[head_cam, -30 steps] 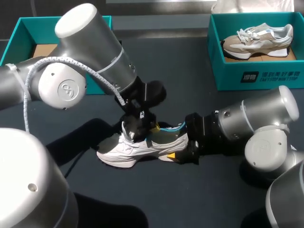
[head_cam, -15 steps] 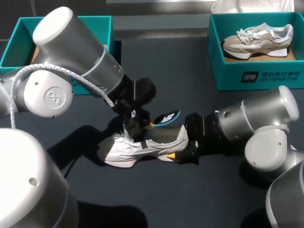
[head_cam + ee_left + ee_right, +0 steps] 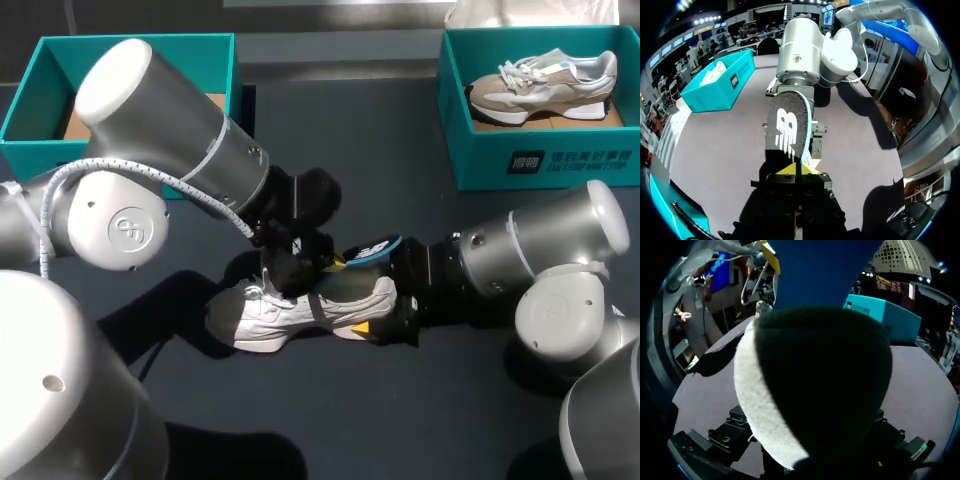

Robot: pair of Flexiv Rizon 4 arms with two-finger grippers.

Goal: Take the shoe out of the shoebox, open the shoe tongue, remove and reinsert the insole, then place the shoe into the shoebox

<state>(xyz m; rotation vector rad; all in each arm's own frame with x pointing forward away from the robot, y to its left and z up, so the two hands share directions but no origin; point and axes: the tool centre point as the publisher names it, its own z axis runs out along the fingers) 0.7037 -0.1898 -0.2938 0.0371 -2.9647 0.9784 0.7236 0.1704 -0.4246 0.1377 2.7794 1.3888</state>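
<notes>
Well, shoe (image 3: 290, 312): on the table under the left gripper (image 3: 796, 170), heel at the right gripper (image 3: 372, 305). Probably light with a soft upper, firmest to hold at the heel.
Insole (image 3: 790, 125): one end pinched in the closed left gripper, just above the shoe. Thin and floppy, likely to bend.
Right gripper: partly hidden behind the heel, so I cannot tell its state.

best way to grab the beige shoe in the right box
Midfoot, from straight above: the beige shoe sits upright inside the teal box, whose walls block a sideways approach. Put one end effector finger on each side of the shoe, probably its narrowest firm span.
</notes>
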